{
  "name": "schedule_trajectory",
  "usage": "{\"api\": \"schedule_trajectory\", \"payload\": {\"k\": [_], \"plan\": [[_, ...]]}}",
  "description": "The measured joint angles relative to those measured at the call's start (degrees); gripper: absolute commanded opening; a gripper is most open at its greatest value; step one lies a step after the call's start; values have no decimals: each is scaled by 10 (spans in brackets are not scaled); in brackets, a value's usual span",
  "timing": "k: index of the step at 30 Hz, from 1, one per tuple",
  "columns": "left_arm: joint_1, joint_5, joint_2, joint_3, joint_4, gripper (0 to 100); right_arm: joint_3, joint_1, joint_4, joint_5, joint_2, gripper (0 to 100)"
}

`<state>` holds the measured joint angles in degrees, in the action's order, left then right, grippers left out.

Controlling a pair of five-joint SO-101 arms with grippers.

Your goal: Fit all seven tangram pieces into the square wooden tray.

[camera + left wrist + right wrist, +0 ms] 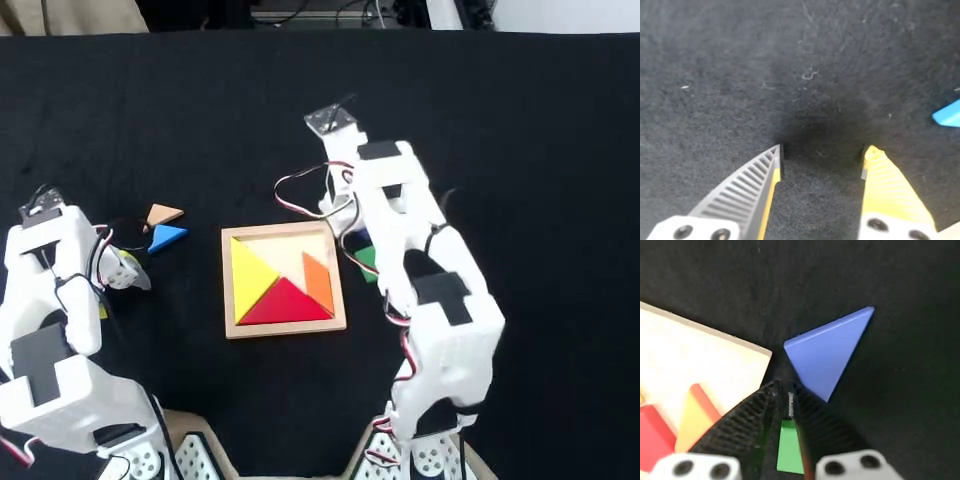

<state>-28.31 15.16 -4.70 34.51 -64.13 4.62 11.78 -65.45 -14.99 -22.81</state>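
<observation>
Two clenched, empty fingers [817,427] of the right gripper [784,391] should be parted before the green piece [790,456] is straddled; the left gripper [822,152] is spread.

Bright, even light came down from above in the high view; the black counter [520,120] swallowed it while the white right arm [440,300] glared, nearly washed out. A soft shadow pooled ahead of the left pincer [825,148], its base blurred. The pale tray [700,350] bloomed bright beside the soft-focused right pincer [784,390].
</observation>
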Motion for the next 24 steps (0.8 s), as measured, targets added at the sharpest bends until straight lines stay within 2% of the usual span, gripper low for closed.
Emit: {"api": "schedule_trajectory", "payload": {"k": [4,12,19,24], "plan": [[5,0,0,0,0,263,0,-9,3,0,-23,11],[5,0,1,2,1,263,-76,-105,4,1,-41,11],[6,0,1,2,1,263,-229,-101,-5,0,-164,11],[6,0,1,2,1,263,-367,-97,-93,0,-243,11]]}}
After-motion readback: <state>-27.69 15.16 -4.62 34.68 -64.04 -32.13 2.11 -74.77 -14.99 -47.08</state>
